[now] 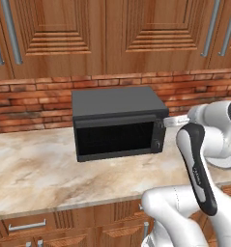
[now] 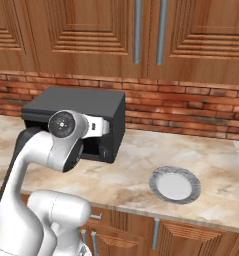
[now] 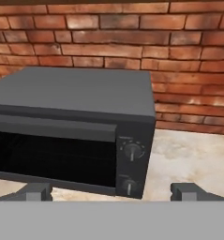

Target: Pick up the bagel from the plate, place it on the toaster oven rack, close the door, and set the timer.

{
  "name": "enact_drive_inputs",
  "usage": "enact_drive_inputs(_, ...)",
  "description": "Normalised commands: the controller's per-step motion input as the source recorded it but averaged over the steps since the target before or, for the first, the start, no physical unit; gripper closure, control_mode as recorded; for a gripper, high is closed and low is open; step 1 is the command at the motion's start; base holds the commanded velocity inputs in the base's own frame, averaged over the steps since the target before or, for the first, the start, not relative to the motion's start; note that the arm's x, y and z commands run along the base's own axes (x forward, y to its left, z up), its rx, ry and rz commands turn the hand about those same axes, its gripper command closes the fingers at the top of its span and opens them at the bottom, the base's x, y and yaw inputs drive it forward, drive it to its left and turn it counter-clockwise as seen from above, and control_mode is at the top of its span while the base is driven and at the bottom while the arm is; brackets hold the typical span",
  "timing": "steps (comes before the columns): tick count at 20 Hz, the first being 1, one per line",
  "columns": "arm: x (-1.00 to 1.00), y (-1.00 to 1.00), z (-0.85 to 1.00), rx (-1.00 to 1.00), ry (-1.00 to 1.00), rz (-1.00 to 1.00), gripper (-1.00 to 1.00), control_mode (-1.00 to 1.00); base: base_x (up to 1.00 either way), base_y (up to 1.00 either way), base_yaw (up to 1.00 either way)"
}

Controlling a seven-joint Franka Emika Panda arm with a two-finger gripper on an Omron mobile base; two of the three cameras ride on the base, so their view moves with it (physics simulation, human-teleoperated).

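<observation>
We see a glossy white arm (image 1: 204,144) of rounded segments; a black strip (image 1: 199,169) with faint lettering runs along one link, a round grey joint cap (image 2: 63,124) closes another, and two dark grey finger tips (image 3: 36,191) end it.

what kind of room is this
A kitchen, most likely: a black toaster oven sits on a marble counter against a brick backsplash, with wooden cabinets above.
</observation>
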Motion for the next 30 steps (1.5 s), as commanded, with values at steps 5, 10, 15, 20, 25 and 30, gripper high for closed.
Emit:
enact_drive_inputs(5, 0.14, -0.29, -0.09, 0.0, 0.0, 0.2, -1.0, -1.0, 0.0, 0.0, 0.0)
enact_drive_inputs(10, 0.16, -0.1, -0.09, 0.0, 0.0, 0.3, -1.0, -1.0, 0.0, 0.0, 0.0)
enact_drive_inputs(15, 0.1, 0.0, -0.1, -0.01, 0.0, 0.31, -1.0, -1.0, 0.0, 0.0, 0.0)
enact_drive_inputs(20, 0.03, 0.0, -0.15, -0.07, 0.0, 0.33, -1.0, -1.0, 0.0, 0.0, 0.0)
enact_drive_inputs(25, 0.0, 0.0, -0.13, -0.05, -0.09, 0.2, -1.0, -1.0, 0.0, 0.0, 0.0)
enact_drive_inputs(30, 0.0, 0.01, 0.0, 0.02, -0.12, -0.13, -1.0, -1.0, 0.0, 0.0, 0.0)
